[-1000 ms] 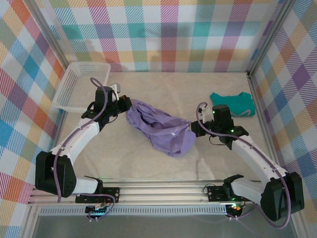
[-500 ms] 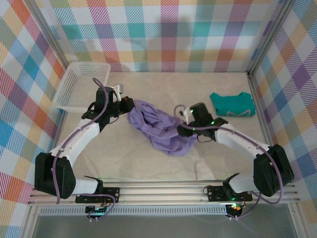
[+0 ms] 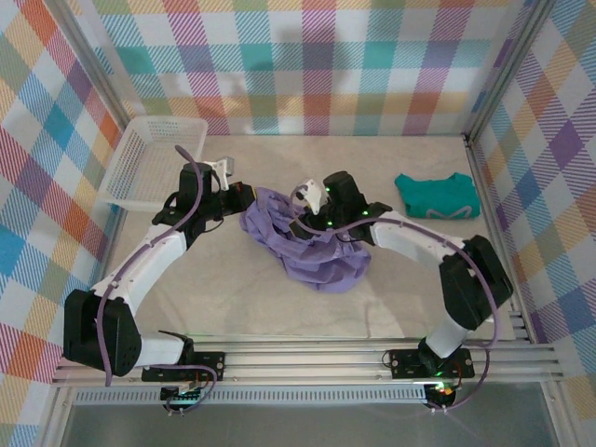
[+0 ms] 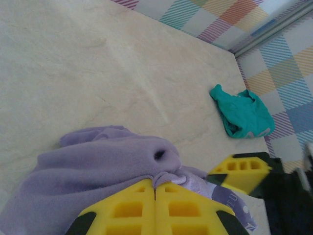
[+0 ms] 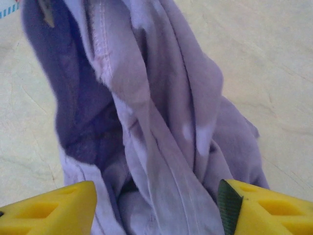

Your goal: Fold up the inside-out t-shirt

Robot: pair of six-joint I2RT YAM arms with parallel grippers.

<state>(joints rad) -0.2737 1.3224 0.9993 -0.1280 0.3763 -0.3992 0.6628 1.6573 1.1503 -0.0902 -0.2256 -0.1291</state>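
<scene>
That soft lavender-purple cotton t-shirt (image 3: 317, 256) lay in a crumpled heap mid-table on the pale beige tabletop (image 3: 233, 307); the left gripper (image 4: 155, 188) was clamped tight on a fold at its left edge; the right gripper (image 5: 156, 196) hung spread wide over the heap's top, cloth between its yellow fingers, nothing pinched; a small teal-green garment (image 3: 438, 197) sat well apart on the right; a white mesh plastic basket (image 3: 149, 163) was back left.

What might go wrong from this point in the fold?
The t-shirt lies bunched in a heap, and the open right claw straddles several twisted layers; closing here may grab more than one. The left claw is shut on a small pinch of fabric, which might slip under a pull.
</scene>
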